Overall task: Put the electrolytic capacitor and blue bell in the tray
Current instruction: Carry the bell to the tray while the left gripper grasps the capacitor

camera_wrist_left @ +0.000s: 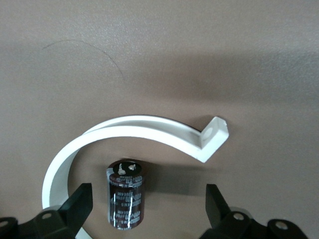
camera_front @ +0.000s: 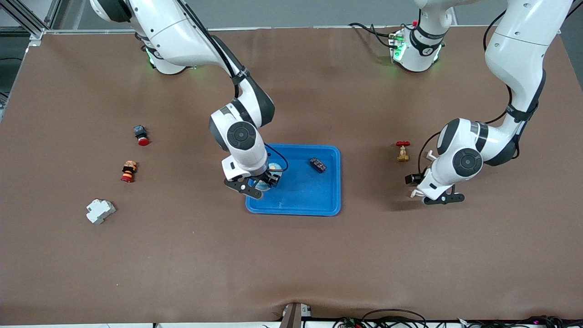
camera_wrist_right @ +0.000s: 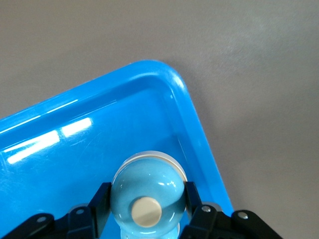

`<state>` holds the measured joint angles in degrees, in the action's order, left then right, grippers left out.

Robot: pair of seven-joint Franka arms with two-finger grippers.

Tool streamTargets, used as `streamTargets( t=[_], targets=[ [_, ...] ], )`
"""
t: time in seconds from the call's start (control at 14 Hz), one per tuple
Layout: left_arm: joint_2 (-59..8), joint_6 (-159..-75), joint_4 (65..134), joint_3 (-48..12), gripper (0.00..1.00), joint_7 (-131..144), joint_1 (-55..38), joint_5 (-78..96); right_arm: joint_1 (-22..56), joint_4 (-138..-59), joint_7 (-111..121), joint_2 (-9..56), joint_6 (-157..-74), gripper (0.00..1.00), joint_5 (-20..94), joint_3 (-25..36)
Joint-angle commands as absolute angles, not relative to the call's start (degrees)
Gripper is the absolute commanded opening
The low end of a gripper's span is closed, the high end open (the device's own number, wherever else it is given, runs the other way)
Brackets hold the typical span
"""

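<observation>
Clamped between the fingers of the right gripper (camera_front: 258, 184), the blue bell (camera_wrist_right: 147, 194) is held over the tray (camera_front: 314, 200), at the corner toward the right arm's end. The left gripper (camera_front: 432, 195) is seen spread wide over the table (camera_front: 291, 255), with the capacitor (camera_wrist_left: 126, 194) lying between its fingers, beside a white curved clip (camera_wrist_left: 149, 132). A small dark part (camera_front: 318, 165) is lying in the tray.

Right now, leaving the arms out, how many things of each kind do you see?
Blue tray: 1
Blue bell: 1
Electrolytic capacitor: 1
Red-handled valve: 1
Push buttons: 2
White block: 1
White curved clip: 1
Dark part in the tray: 1
Total: 9
</observation>
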<state>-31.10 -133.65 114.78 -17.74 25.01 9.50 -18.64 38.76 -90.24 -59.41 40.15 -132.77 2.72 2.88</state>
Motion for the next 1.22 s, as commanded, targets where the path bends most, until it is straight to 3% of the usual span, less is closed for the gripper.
streamTargets(
  t=[0.0, 0.07, 0.29, 0.57, 0.93, 1.15],
  targets=[
    [-31.8, -133.8, 114.1, -18.0, 1.0, 26.0, 9.5, -19.1, 40.0, -86.0, -62.5, 43.0, -132.4, 0.0, 2.5, 3.4],
    [-31.8, -133.7, 114.1, -18.0, 0.98, 26.0, 9.6, -19.1, 40.1, -85.1, -62.8, 43.6, -132.3, 0.0, 2.4, 3.4],
    [-31.8, -133.7, 114.1, -18.0, 0.58, 26.1, 9.8, -19.1, 40.1, -83.1, -62.8, 45.5, -132.4, 0.0, 2.4, 3.4],
    [-31.7, -133.7, 114.2, -18.0, 0.23, 26.2, 9.8, -19.1, 40.2, -81.1, -63.8, 47.4, -132.4, 0.0, 2.1, 3.5],
    [-30.9, -133.1, 114.2, -18.4, 0.0, 30.3, 9.7, -19.1, 40.2, -79.8, -64.0, 48.9, -132.9, 0.0, 2.0, 3.7],
    [-29.3, -132.6, 113.8, -19.3, 0.0, 32.5, 9.6, -19.0, 40.2, -79.8, -63.9, 49.0, -133.5, 0.0, 1.8, 3.9]
  ],
)
